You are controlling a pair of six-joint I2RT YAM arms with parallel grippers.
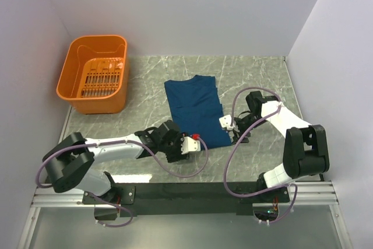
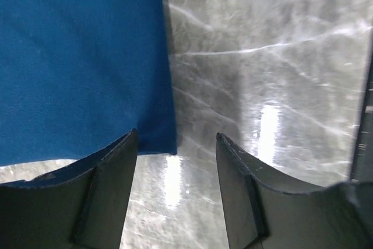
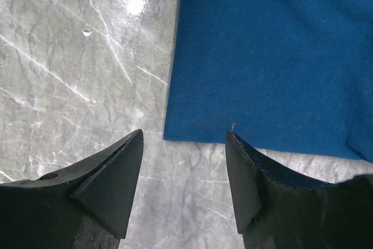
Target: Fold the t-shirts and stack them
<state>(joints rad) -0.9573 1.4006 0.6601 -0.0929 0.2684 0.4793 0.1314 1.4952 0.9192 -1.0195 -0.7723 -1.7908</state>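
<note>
A dark blue t-shirt (image 1: pixel 195 108) lies flat on the marble table, folded into a long narrow shape; its print is hidden. My left gripper (image 1: pixel 194 140) is at the shirt's near edge, low over the table. In the left wrist view the gripper (image 2: pixel 176 139) is open, with a corner of the shirt (image 2: pixel 81 62) lying between the fingertips. My right gripper (image 1: pixel 229 123) is at the shirt's right edge near the front corner. In the right wrist view the gripper (image 3: pixel 183 135) is open, with the shirt (image 3: pixel 274 56) corner just ahead of the gap. Neither holds anything.
An orange plastic basket (image 1: pixel 95 74) stands at the back left of the table. Grey walls close in the left, back and right sides. The marble tabletop (image 1: pixel 262 80) shows around the shirt.
</note>
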